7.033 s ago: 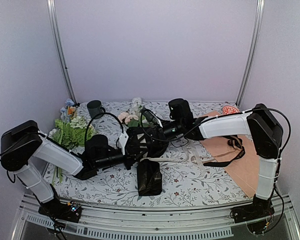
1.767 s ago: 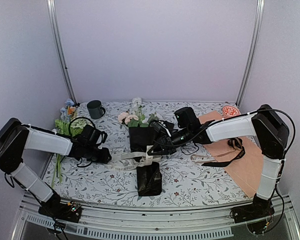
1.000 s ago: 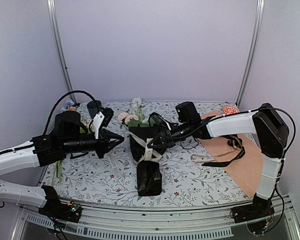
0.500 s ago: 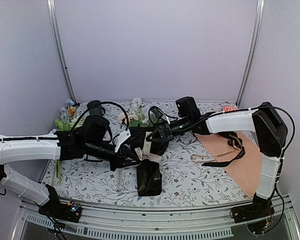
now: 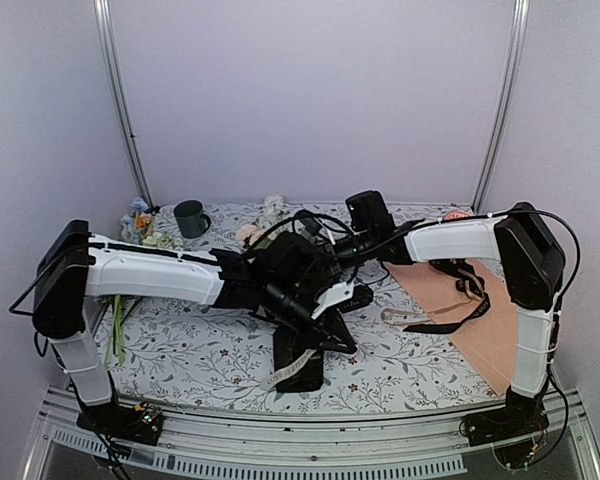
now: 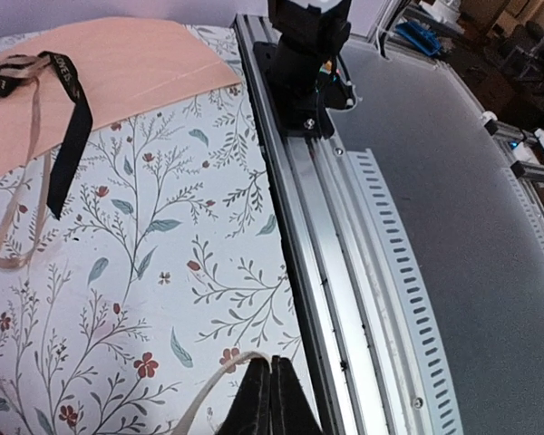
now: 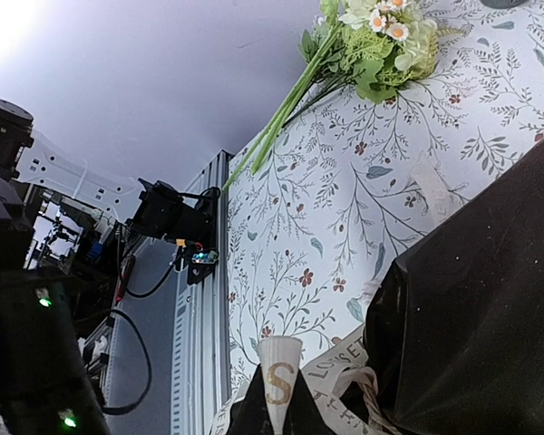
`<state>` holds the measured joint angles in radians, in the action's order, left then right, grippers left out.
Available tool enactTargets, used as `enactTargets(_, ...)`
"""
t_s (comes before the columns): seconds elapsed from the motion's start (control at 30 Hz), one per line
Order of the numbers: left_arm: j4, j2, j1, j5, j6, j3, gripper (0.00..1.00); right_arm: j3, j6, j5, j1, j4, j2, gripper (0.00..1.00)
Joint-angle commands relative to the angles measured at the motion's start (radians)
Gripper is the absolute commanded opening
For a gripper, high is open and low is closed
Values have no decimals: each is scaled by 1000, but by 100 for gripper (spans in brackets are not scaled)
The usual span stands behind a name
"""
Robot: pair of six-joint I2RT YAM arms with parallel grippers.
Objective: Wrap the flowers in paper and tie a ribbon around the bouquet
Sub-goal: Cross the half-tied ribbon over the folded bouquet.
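Down at the near edge, just beyond the aluminium rail [image 6: 344,236], a loose tail of the cream ribbon [image 5: 283,373] lies across the narrow near end of the black paper [image 5: 310,365]. The paper is already rolled into a cone with its point toward the rail. A little farther in, the left gripper [image 6: 270,401] reaches across from the left. Its fingers are clenched on a strand of that ribbon, which arcs up to the tips in the left wrist view. The arm seems stretched rightward and nearward so as to draw the strand over the cone. Farther in again, the right gripper [image 7: 274,412] is likewise pinched tight on a printed stretch of the ribbon, just beside the edge of the black paper. It is probably anchoring that end so the left arm's pull makes tension rather than dragging the whole bundle. With both ends held, the step in hand looks like cinching or knotting, and the wrapping itself appears done. The bouquet [image 5: 302,378] lies mid-table on the floral tablecloth [image 6: 163,272], and its pink and white flowers [image 5: 252,233] show at the far end. To the right, the peach sheet [image 5: 460,295] and the black strap [image 5: 448,322] lie aside, apparently unused. At the far left stand a dark mug [image 5: 190,217] and the leftover bunch [image 5: 140,228], well apart from the work.
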<state>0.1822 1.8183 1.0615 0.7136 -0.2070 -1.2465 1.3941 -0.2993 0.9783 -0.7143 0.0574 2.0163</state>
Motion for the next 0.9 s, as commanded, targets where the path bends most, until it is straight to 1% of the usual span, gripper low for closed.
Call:
enactTargets(0.0,-3,88,14,-21,-57,-73,1,32,31,0,16,-36,11,0)
enactTargets(0.03,-35,104,20,-55,-45,-86,2,36,33,-1,18,-40,13,0)
enactTargets(0.07,-91,112,29,-119,-22,-88,2,39,36,-3,19,-46,13,0)
enactTargets(0.13,-175,124,45,-149,-3,-84,4,43,43,-3,19,-55,13,0)
enactTargets(0.17,-195,134,55,-155,-4,-90,8,43,46,-5,19,-59,13,0)
enactTargets(0.27,-176,184,74,-183,-4,-127,15,42,54,-7,18,-73,14,0)
enactTargets(0.33,-170,188,76,-208,1,-122,25,42,58,-5,20,-76,15,0)
enactTargets(0.4,-169,170,76,-253,-1,-94,41,42,59,-3,19,-78,17,0)
enactTargets(0.43,-163,159,76,-279,-7,-76,47,42,60,-2,19,-79,17,0)
enactTargets(0.6,-177,-6,75,-453,-51,71,64,44,62,1,20,-83,18,0)
enactTargets(0.7,-155,-80,76,-546,-72,114,78,43,65,-3,19,-89,16,0)
enactTargets(0.8,-160,-153,73,-603,-62,158,80,41,65,-7,19,-95,12,0)
enactTargets(0.87,-261,-249,57,-574,-13,242,78,39,59,-17,16,-94,9,0)
